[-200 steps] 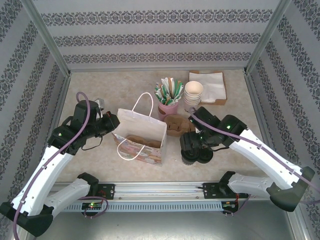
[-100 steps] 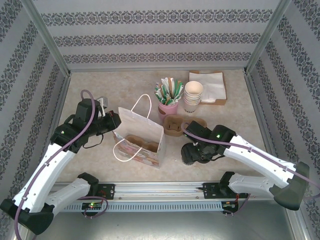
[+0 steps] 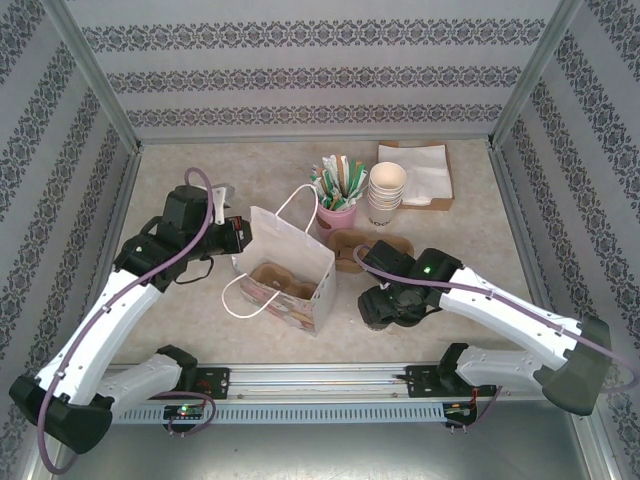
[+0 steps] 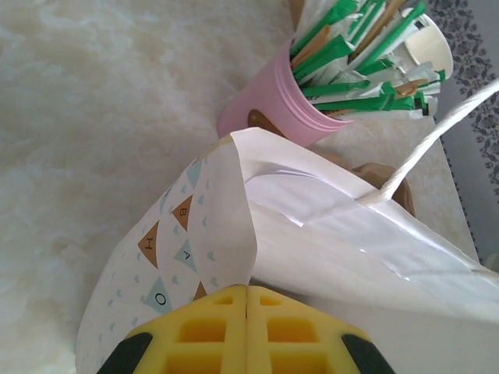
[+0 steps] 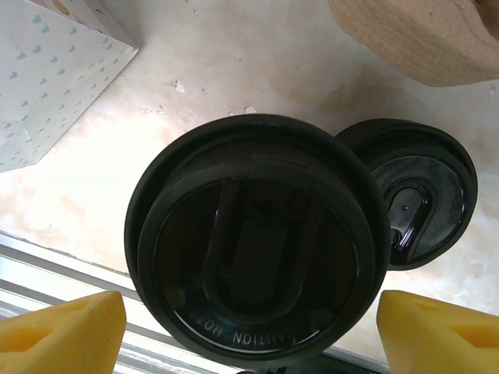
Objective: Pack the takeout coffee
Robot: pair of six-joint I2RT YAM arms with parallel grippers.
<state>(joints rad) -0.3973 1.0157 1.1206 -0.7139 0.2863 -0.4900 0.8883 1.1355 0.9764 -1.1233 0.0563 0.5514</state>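
White paper bag w/ rope handles (image 3: 290, 238) mid-table. Behind: pink plastic cup (image 3: 336, 217) of green-wrapped sticks (image 3: 338, 180), stacked cream paper cups (image 3: 386, 193), white napkins (image 3: 415, 170). Brown cardboard carrier (image 3: 352, 248) beside bag.

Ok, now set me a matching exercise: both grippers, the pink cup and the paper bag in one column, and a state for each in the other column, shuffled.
Column one
1. left gripper
2. right gripper
3. pink cup
4. paper bag

Column two
A. stands open with a brown cup tray inside
B. open around the lidded coffee cup
C. shut on the bag's top edge
D. stuffed with green-wrapped sticks

Pairs: 1-C, 2-B, 3-D, 4-A
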